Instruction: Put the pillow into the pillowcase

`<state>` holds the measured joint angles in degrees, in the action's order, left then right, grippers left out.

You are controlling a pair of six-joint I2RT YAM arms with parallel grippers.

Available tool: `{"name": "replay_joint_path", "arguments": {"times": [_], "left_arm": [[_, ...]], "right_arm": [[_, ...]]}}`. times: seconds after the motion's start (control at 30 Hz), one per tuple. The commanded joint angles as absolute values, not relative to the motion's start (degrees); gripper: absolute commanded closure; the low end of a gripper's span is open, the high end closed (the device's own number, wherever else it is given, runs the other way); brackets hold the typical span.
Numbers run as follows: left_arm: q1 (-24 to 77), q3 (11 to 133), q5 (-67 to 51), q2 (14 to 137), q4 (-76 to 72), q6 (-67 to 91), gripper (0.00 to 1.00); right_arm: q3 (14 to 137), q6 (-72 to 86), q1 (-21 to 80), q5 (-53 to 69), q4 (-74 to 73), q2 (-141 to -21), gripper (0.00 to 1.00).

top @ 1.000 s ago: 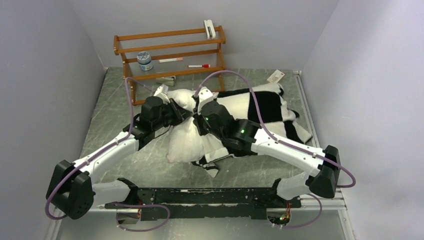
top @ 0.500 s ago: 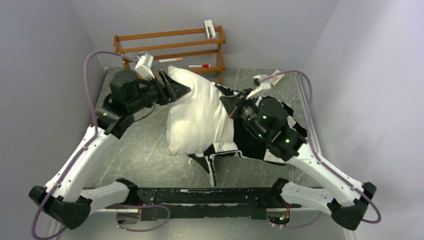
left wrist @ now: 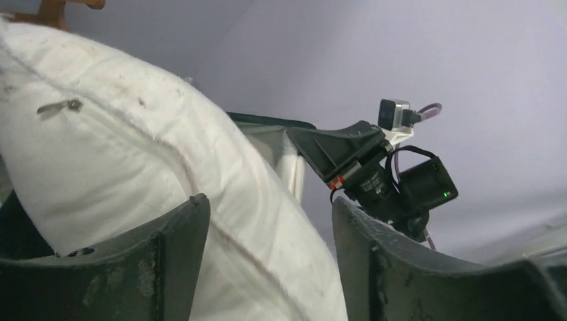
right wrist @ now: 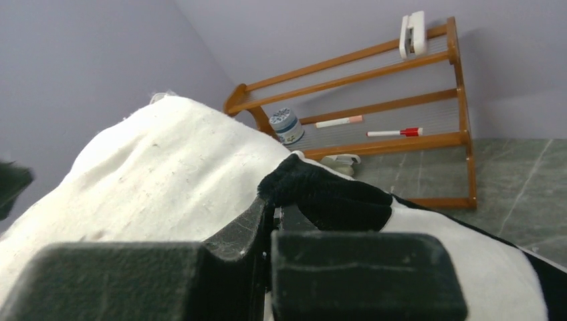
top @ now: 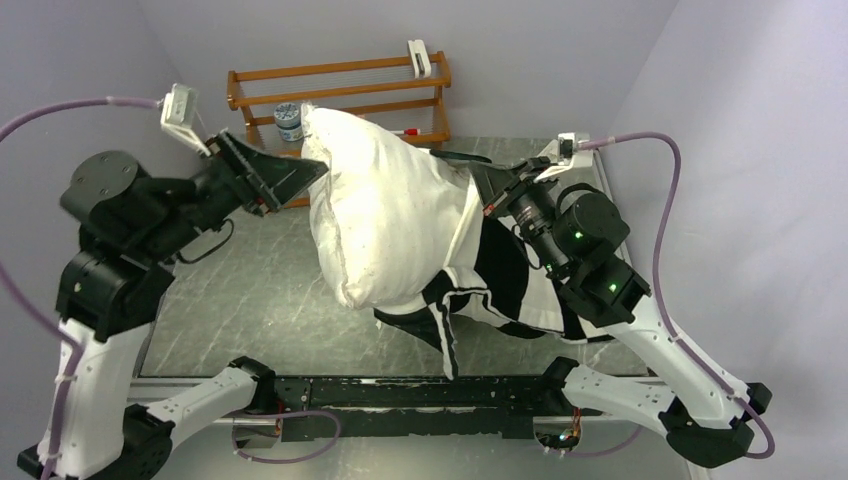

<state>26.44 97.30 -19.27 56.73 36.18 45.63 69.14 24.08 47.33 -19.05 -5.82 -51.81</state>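
The white pillow [top: 385, 215] stands tilted up off the table, its lower part inside the black-and-white checkered pillowcase [top: 505, 280]. My left gripper [top: 305, 180] is at the pillow's upper left edge, raised high. In the left wrist view this gripper [left wrist: 269, 202] is open, its jaws wide apart around the pillow's seamed edge [left wrist: 134, 154], with a gap on the right side. My right gripper [top: 480, 192] is shut on the pillowcase's rim at the pillow's right side. In the right wrist view it [right wrist: 271, 208] pinches a black fold of the pillowcase [right wrist: 334, 194], with the pillow [right wrist: 154, 174] just left of it.
A wooden rack [top: 340, 100] stands at the back wall with a small jar [top: 290, 122], a red marker [top: 398, 131] and a white clip [top: 419, 57] on it. Lilac walls close in left and right. The grey table [top: 250, 290] shows at front left.
Both arms have risen and drawn apart, lifting the pillow and the pillowcase off the table. The left gripper has gone from shut to open. The right gripper has stayed shut on the pillowcase.
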Motion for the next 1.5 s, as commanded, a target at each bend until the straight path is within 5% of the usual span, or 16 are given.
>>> {"name": "replay_joint_path", "arguments": {"times": [0.0, 0.1, 0.17, 0.23, 0.33, 0.53, 0.73, 0.97, 1.13, 1.37, 1.47], "left_arm": [[26.2, 96.6, -14.5, 53.6, 46.7, 44.7, 0.37], [26.2, 92.4, -7.9, 48.9, 51.5, 45.2, 0.72], [26.2, 88.4, -6.9, 45.1, 51.6, 47.0, 0.78], [26.2, 84.1, -7.2, 42.2, 51.9, 49.0, 0.72], [26.2, 74.8, -8.5, 38.9, 50.7, 51.4, 0.50], [26.2, 49.8, -15.4, 31.8, 26.6, 61.4, 0.35], [26.2, 44.3, -17.2, 38.8, 13.4, 61.4, 0.24], [26.2, 39.3, -17.1, 46.9, 0.8, 65.8, 0.27], [26.2, 41.9, -13.5, 51.7, 8.9, 62.7, 0.33], [26.2, 42.7, -6.7, 44.2, 17.4, 62.6, 0.49], [26.1, 41.9, -5.8, 38.3, 20.5, 64.6, 0.47]], "right_arm": [[74.5, 25.6, 47.2, -24.1, 7.1, -51.2, 1.00], [76.2, 25.4, 47.1, -26.5, 7.2, -52.0, 1.00], [76.7, 25.4, 47.2, -26.8, 8.1, -52.4, 1.00], [77.5, 25.4, 47.2, -27.0, 8.3, -52.8, 1.00], [77.6, 26.0, 47.2, -27.0, 8.9, -53.3, 1.00], [77.0, 28.3, 47.2, -24.8, 9.6, -54.2, 1.00], [78.2, 28.6, 47.2, -23.5, 8.4, -55.2, 1.00], [78.8, 28.9, 47.2, -23.2, 7.6, -55.7, 1.00], [79.3, 28.7, 47.2, -23.0, 7.4, -56.6, 1.00], [79.8, 27.7, 47.2, -23.4, 7.5, -57.4, 1.00], [80.5, 27.4, 47.2, -23.5, 7.7, -57.5, 1.00]]}}
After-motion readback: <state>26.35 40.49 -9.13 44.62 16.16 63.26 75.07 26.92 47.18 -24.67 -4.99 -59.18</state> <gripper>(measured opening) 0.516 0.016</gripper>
